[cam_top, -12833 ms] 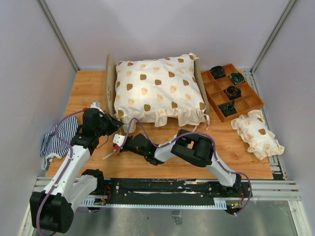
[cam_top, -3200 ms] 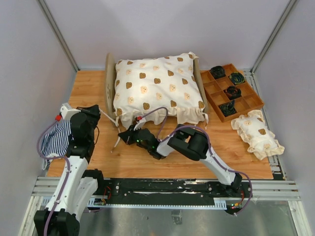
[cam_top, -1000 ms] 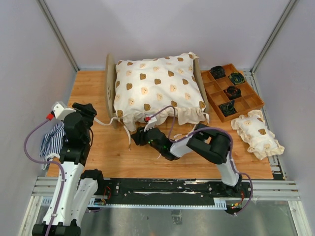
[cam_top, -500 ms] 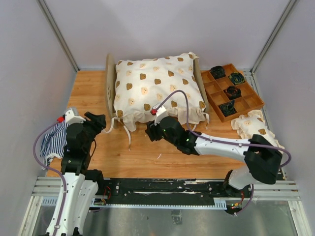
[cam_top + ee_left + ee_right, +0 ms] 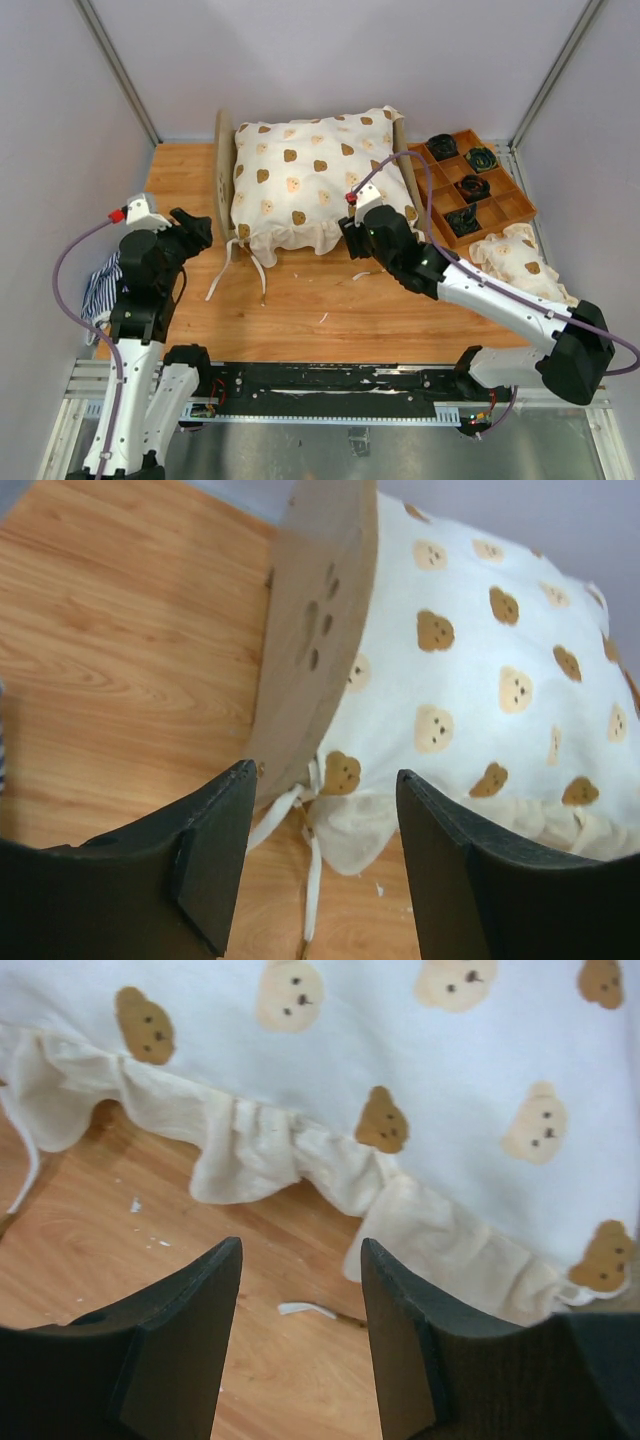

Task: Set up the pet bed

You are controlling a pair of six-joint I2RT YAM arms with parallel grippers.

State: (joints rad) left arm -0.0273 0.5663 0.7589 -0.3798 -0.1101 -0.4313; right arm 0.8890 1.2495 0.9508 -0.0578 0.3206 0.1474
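Jaws on both arms stand spread with nothing between them. The left gripper (image 5: 195,232) hovers just left of the pet bed (image 5: 222,165), facing the near corner of its paw-cutout headboard (image 5: 310,630), and the right gripper (image 5: 352,240) hangs at the ruffled near edge of the bear-print cushion (image 5: 315,180). That cushion covers the bed, which sits at the far middle of the table (image 5: 180,175), with a wooden tray (image 5: 503,213) to its right.

The plywood pet bed (image 5: 222,165) sits at the desk's far edge, the brown compartmented wooden tray (image 5: 508,205) right of it, and the navy-and-white striped cloth (image 5: 100,285) at the left edge.
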